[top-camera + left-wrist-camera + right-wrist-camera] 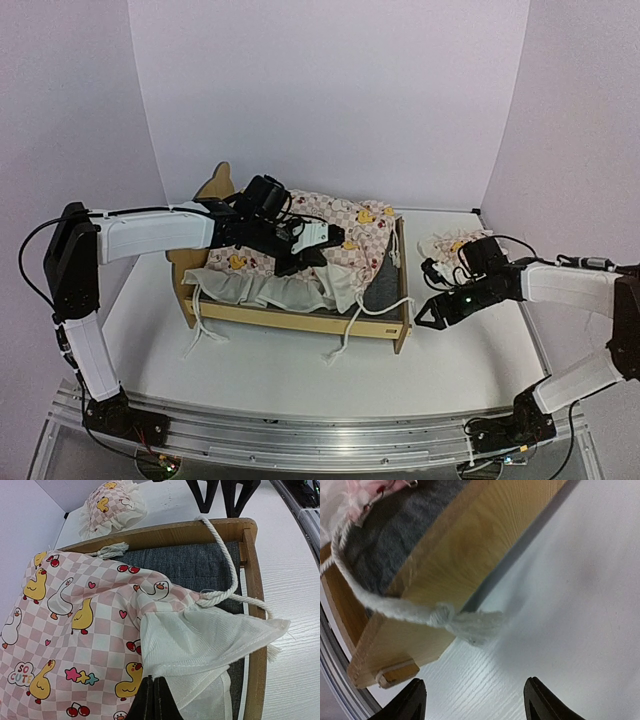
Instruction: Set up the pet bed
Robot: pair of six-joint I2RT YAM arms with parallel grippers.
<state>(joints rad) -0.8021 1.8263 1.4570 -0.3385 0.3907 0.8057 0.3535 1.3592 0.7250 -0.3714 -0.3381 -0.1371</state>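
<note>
The pet bed (290,318), a light-wood frame with an ear-shaped headboard (215,185) and dark grey base (190,565), stands mid-table. A pink checked duck quilt (350,230) lies bunched over it, its cream ruffle (200,635) folded back and its cords hanging over the front rail. My left gripper (152,682) is shut on the ruffle's edge above the bed. My right gripper (425,315) hovers open over the table just off the bed's right end (455,565). A rope tassel (475,625) hangs in front of its fingers (415,695), which hold nothing.
The matching small pillow (447,245) lies on the table right of the bed, behind my right arm. A white rope (225,565) loops over the bed's end rail. White walls close in the back and sides. A metal rail (300,435) runs along the near edge.
</note>
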